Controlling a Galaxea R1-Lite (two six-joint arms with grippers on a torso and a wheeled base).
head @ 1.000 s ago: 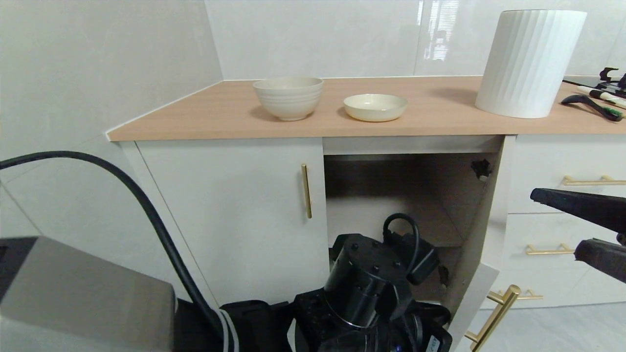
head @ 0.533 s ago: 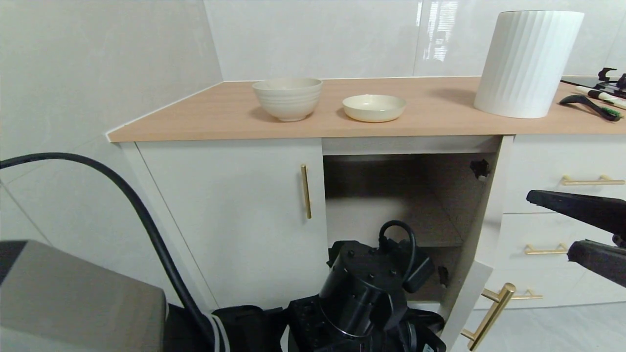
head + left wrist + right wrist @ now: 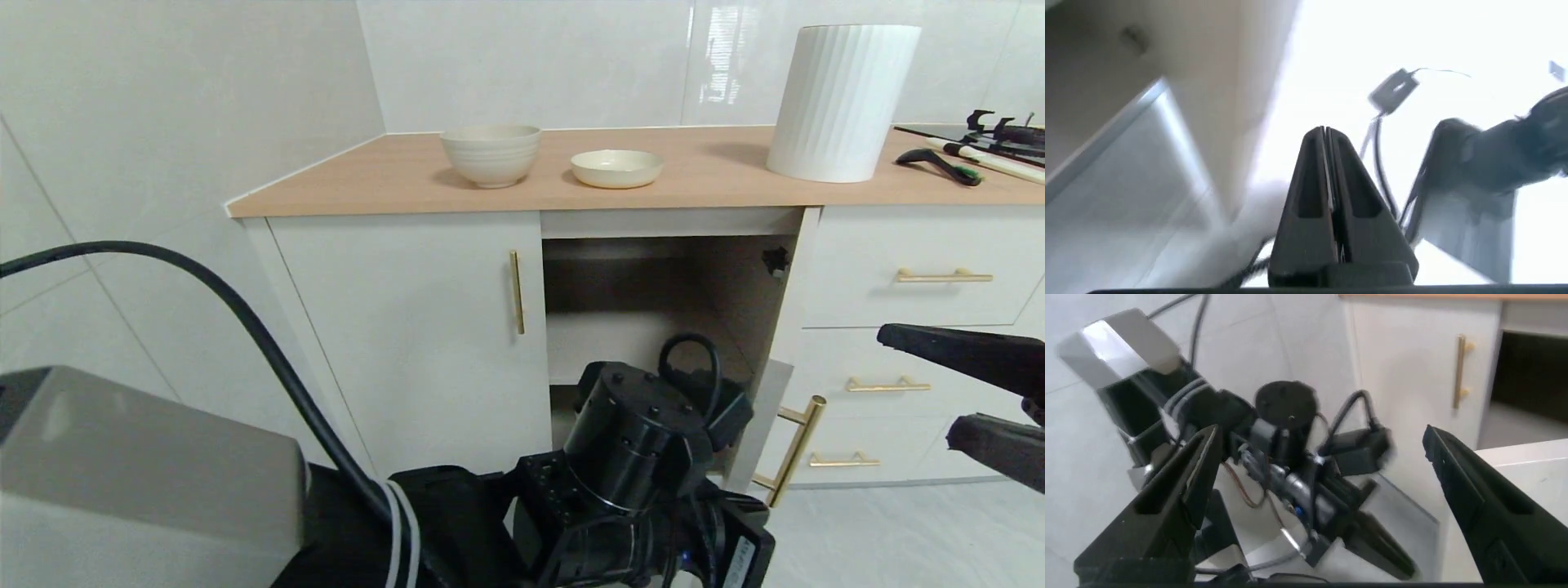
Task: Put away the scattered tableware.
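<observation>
Right gripper [image 3: 916,382]: jaws spread wide, empty, level with drawer fronts [image 3: 914,245]. Left gripper [image 3: 1324,143]: jaws pressed together, empty.

Ribbed bowl [image 3: 492,153] and shallow dish [image 3: 616,167] sit side by side, apart, on wooden counter [image 3: 367,175]. Both lie above and beyond right jaws, toward robot's left. Both round, rims up, no long axis.

Open cabinet [image 3: 645,302] lies directly beneath them. Its door [image 3: 763,425] swings out between right jaws and opening.

Right arm probably better placed to reach. Tall white ribbed cylinder [image 3: 841,102] stands on counter, well apart from dish.

No text, label or number can be read on anything
</observation>
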